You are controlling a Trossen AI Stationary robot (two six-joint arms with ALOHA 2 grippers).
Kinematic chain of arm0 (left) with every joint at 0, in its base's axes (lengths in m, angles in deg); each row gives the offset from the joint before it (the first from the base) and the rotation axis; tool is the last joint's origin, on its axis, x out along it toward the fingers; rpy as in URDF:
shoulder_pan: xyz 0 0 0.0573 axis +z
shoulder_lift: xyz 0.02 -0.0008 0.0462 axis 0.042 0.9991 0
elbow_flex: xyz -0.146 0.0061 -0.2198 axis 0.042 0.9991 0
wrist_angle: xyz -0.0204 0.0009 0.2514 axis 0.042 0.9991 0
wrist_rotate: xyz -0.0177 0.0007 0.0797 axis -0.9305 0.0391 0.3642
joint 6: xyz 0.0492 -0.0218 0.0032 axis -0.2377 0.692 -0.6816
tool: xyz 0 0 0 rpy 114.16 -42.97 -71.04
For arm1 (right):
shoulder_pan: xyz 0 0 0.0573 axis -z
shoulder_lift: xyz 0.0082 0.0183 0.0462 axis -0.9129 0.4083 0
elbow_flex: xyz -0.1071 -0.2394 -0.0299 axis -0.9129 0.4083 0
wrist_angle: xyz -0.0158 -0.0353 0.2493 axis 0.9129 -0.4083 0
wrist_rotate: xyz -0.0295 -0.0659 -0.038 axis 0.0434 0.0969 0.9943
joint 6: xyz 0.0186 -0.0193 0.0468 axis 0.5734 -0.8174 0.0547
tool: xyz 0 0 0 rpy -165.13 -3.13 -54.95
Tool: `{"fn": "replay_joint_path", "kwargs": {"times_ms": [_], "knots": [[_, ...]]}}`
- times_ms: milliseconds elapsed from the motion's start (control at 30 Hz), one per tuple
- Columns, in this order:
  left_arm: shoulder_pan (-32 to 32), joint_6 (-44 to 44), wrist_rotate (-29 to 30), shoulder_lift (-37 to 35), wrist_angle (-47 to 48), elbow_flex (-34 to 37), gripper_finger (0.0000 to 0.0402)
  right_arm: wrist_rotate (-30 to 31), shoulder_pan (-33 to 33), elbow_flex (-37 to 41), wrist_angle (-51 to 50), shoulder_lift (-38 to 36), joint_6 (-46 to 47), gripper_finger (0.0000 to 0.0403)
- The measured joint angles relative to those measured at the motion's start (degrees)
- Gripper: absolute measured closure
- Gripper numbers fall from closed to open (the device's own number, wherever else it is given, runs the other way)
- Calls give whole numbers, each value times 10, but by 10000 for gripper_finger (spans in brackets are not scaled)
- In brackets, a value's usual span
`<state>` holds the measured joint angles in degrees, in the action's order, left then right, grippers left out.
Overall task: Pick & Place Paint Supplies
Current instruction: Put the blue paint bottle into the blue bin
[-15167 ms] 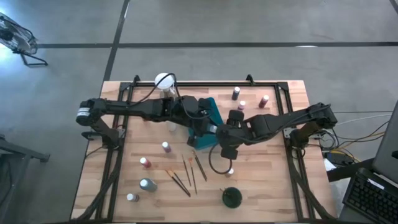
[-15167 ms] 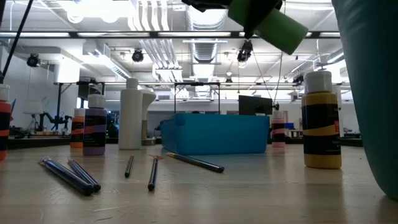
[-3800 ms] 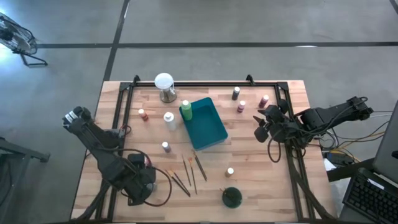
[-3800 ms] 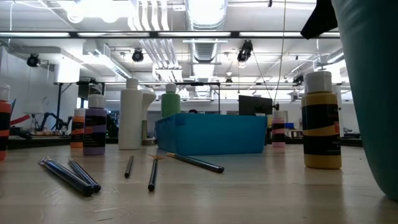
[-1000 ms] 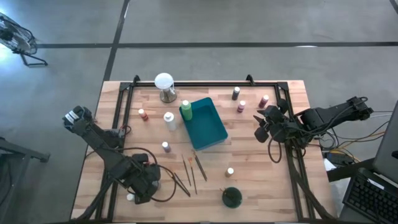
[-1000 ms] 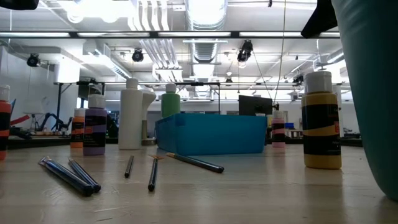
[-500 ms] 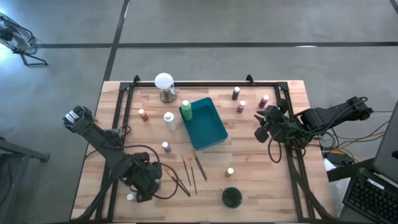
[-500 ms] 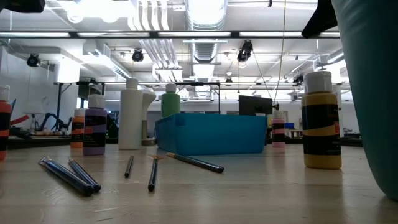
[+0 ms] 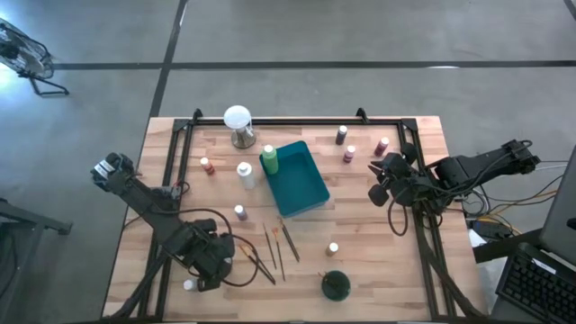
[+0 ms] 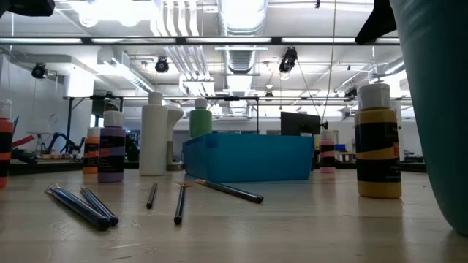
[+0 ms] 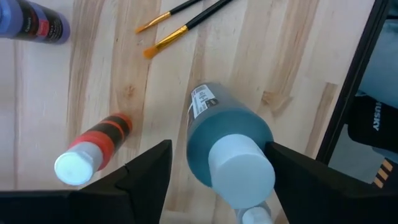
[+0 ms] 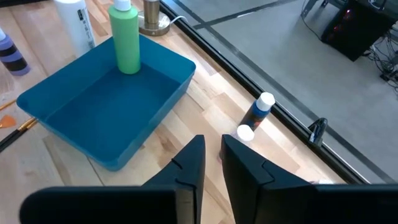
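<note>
My left gripper (image 9: pixel 212 263) hangs open over the near left of the table, pointing down. Its fingers stand on either side of a blue-grey bottle with a white cap (image 11: pixel 231 163), which stands upright below them. A red bottle (image 11: pixel 93 149) stands beside it. My right gripper (image 9: pixel 376 184) hovers at the right of the table, drawn together to a thin slit (image 12: pixel 213 163) with nothing in it. A green bottle (image 9: pixel 269 160) stands in the far corner of the teal tray (image 9: pixel 310 193). Thin brushes (image 9: pixel 273 249) lie near the middle.
A white globe on a metal base (image 9: pixel 238 123) stands at the far edge, with a white bottle (image 9: pixel 245 174) left of the tray. Small bottles stand far right (image 9: pixel 349 153). A yellow one (image 9: pixel 332 248) and a big dark green one (image 9: pixel 336 285) stand near.
My right gripper's fingers have drawn closer together while the arm moved to the right. The green bottle, held up in the air before, now stands in the teal tray.
</note>
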<state>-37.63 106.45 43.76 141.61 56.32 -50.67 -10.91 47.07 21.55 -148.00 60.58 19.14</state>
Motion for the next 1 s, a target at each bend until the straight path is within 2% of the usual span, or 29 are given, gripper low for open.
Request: {"fn": "replay_joint_path", "kwargs": {"times_ms": [167, 433, 733, 1000], "knots": [[5, -3, -1, -1, 15, 0, 180, 0, 0, 0, 0, 0, 0, 342], [13, -19, -4, -2, 31, 0, 278, 0, 0, 0, 0, 0, 1, 317], [24, -32, -31, -1, 45, -8, 279, 0, 0, 0, 0, 0, 1, 304], [38, -33, -28, 0, 123, -69, 279, 0, 0, 0, 11, 0, 1, 297]]}}
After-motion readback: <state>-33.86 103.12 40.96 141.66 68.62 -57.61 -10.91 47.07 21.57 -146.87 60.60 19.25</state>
